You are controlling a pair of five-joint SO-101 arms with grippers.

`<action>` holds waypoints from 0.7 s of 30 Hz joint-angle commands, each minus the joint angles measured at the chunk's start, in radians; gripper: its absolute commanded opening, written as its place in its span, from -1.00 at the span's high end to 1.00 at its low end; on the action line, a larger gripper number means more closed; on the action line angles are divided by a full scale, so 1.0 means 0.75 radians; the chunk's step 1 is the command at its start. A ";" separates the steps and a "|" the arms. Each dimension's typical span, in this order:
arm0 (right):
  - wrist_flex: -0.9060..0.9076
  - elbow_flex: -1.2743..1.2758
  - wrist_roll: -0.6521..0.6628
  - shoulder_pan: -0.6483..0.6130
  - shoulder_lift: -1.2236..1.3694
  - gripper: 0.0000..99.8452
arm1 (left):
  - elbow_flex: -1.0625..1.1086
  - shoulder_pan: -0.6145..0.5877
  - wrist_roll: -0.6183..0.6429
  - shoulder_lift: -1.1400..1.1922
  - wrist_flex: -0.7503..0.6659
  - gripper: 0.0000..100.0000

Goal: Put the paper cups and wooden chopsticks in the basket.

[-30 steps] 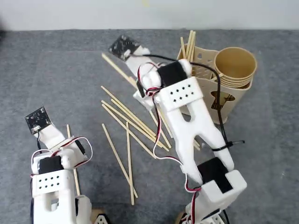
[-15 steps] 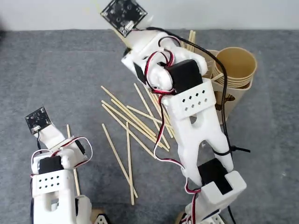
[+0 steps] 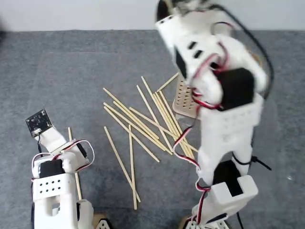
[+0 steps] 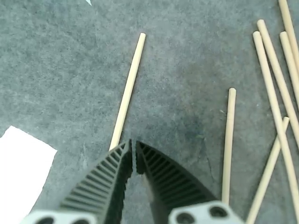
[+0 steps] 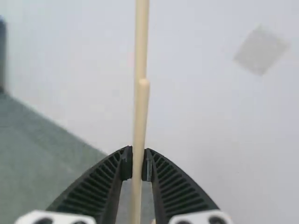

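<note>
- Right gripper (image 5: 136, 161): clamped on two chopsticks (image 5: 141, 56), held high, tips toward the wall (image 5: 224, 130).
- Left gripper (image 4: 134, 154): jaws closed, empty, low over the mat (image 4: 187, 56), beside a single stick (image 4: 128, 88).
- Loose sticks (image 3: 143, 124): scattered on the mat next to the basket (image 3: 183, 98).

**Chopsticks on the table, two held up**

Many thin, pale wooden chopsticks (image 3: 138, 126) lie flat on the grey table (image 3: 57, 71), crossing in a loose pile. A single chopstick (image 4: 127, 91) lies well apart from them. Two more point toward the wall, pinched in the right tool (image 5: 136, 163). A bit of the tan basket (image 3: 185, 98), full of small holes, shows beside the pile.
</note>
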 commanded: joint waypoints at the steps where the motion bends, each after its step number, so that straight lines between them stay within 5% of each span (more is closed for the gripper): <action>1: 0.038 -0.162 -0.025 0.079 -0.073 0.98 | -0.011 -0.004 -0.012 -0.041 -0.027 0.97; 21: 0.240 -0.172 -0.110 0.167 -0.122 0.98 | -0.011 0.000 -0.012 -0.041 -0.027 0.97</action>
